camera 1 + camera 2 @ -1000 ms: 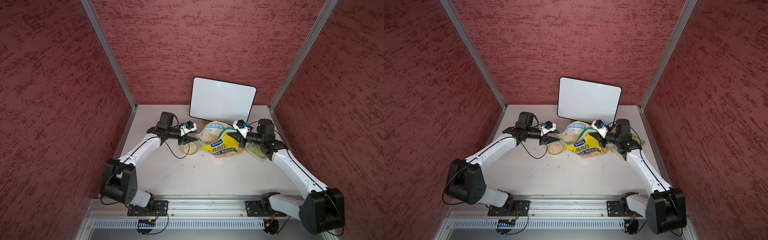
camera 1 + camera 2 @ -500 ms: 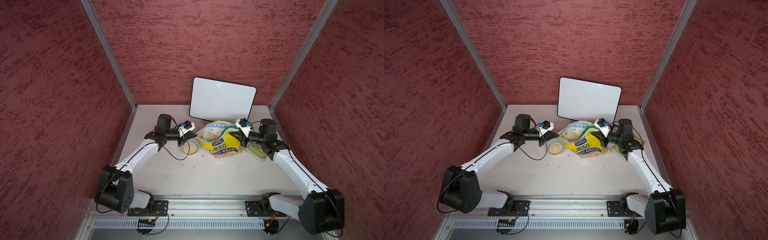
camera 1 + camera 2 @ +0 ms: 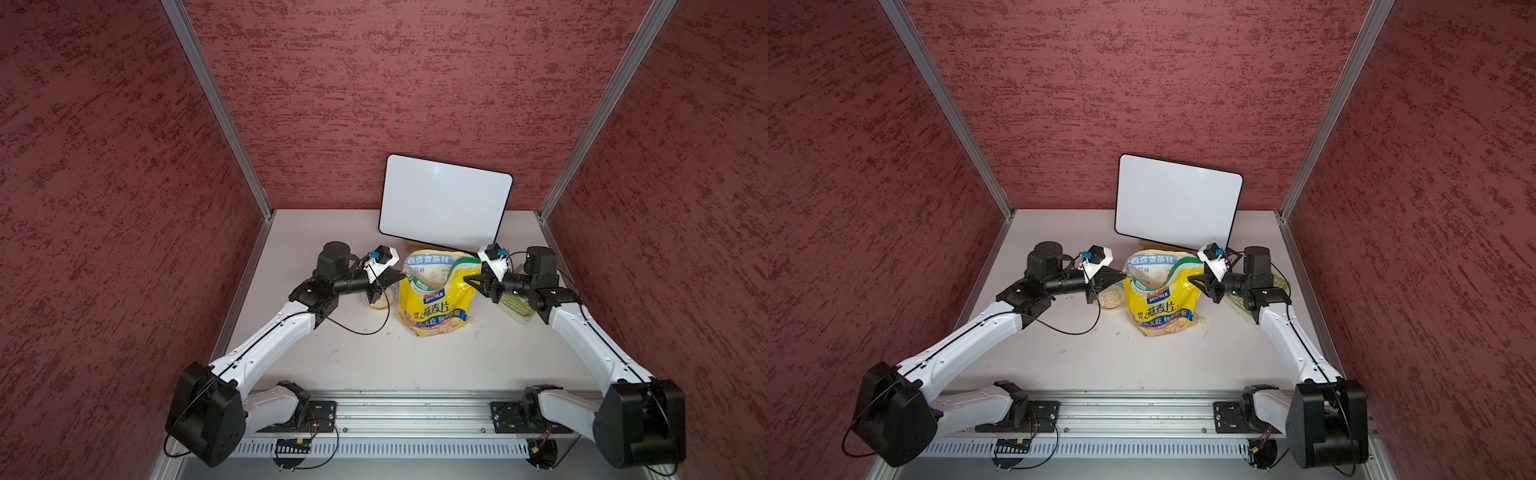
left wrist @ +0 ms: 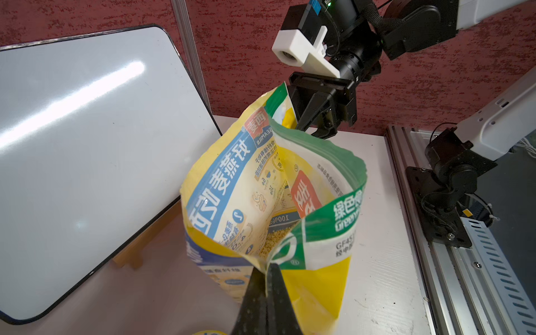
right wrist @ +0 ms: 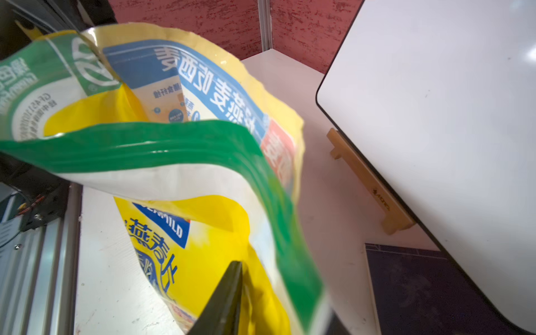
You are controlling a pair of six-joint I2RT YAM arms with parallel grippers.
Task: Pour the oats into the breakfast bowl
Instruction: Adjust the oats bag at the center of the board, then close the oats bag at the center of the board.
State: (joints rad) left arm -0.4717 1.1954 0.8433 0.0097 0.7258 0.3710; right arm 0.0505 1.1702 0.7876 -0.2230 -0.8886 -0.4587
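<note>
Left claw (image 4: 266, 268) pinches the pouch (image 3: 434, 299) by a green-edged corner; right claw (image 4: 312, 130) is spread at the opposite rim (mouth gaping). The breakfast bowl (image 3: 1113, 306), holding oats (image 3: 1111, 296), sits at the pouch's nine o'clock.
</note>
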